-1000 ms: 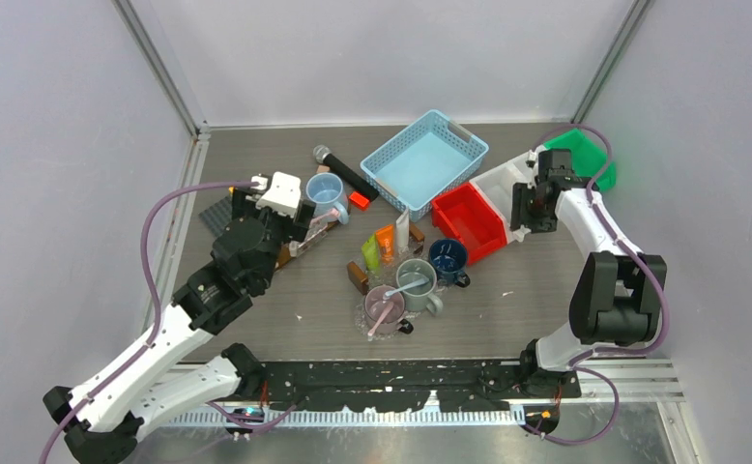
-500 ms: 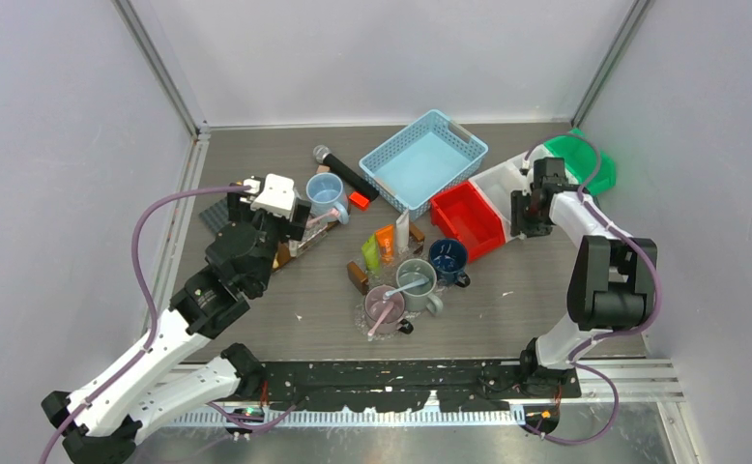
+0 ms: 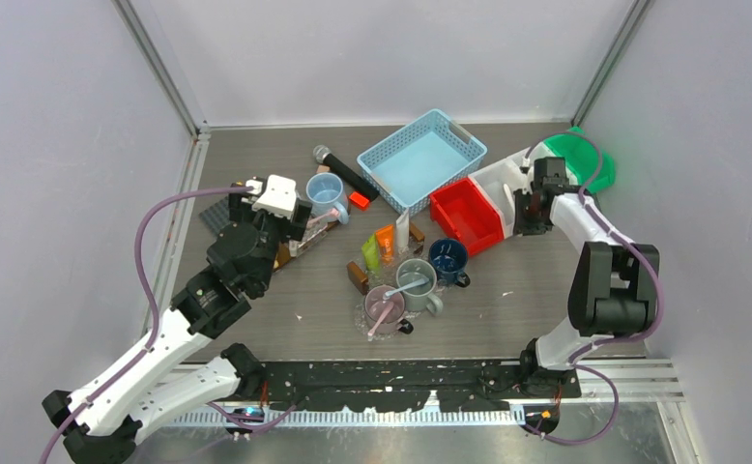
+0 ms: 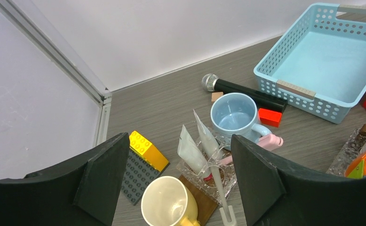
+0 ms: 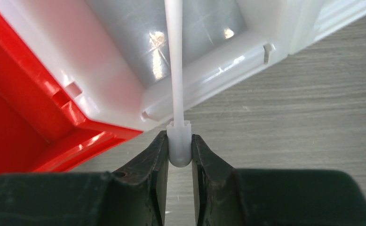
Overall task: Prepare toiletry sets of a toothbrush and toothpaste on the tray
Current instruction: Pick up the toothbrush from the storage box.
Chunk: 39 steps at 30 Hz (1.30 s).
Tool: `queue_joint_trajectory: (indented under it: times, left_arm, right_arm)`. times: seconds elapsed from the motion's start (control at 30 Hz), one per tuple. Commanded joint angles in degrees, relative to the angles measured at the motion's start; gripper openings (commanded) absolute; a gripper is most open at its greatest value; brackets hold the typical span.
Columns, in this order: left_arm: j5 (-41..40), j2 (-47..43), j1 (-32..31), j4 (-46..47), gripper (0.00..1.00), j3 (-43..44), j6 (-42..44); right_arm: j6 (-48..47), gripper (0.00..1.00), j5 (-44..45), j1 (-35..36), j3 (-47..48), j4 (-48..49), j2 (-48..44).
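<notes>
Broadly, over the bench (image 3: pixel 507 309) the left end effector (image 4: pixel 180 176) hangs spread wide and empty above a clear tray (image 4: pixel 190 170) holding white tubes (image 4: pixel 190 151). At the white bin (image 5: pixel 124 52), the right end effector (image 5: pixel 179 149) is clenched on the tail of the white toothbrush (image 5: pixel 174 70), whose shaft reaches into that bin. That brush looks light, stiff and slick, so a pinch at its very end may let it swing or slip; a hold nearer mid-handle would probably carry steadier.

- My right wrist view cuts off the white toothbrush (image 5: pixel 176 70) at its top edge, so the far end is unseen.
- The bottom edge of the left wrist view clips the cream mug (image 4: pixel 164 207).
- From above, the right gripper (image 3: pixel 528 215) fingertips are probably hidden beneath the wrist.
</notes>
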Motion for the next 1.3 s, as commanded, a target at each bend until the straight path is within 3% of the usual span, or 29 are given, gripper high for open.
queue_joint_trajectory:
  times: [0.0, 0.43, 0.77, 0.97, 1.27]
  left_arm:
    - [-0.6, -0.6, 0.3, 4.2, 0.81, -0.3, 0.1]
    - [-1.2, -1.3, 0.3, 4.4, 0.81, -0.4, 0.8]
    - [-1.5, -1.4, 0.8, 4.5, 0.81, -0.6, 1.1]
    - [-1.7, -1.1, 1.1, 4.7, 0.81, -0.7, 1.0]
    - [-2.0, -1.3, 1.6, 5.8, 0.81, -1.4, 1.2]
  right_arm:
    - [3.1, 0.01, 0.4, -0.1, 2.5, -3.8, -6.2]
    - [18.1, 0.01, -1.6, 2.2, 13.8, -25.2, -14.0]
    - [28.4, 0.01, 0.4, 17.0, 19.5, -42.2, -19.1]
    - [34.9, 0.01, -1.6, 27.5, 19.2, -47.3, -20.9]
    - [40.3, 0.01, -8.1, 33.1, 15.9, -49.7, -23.9]
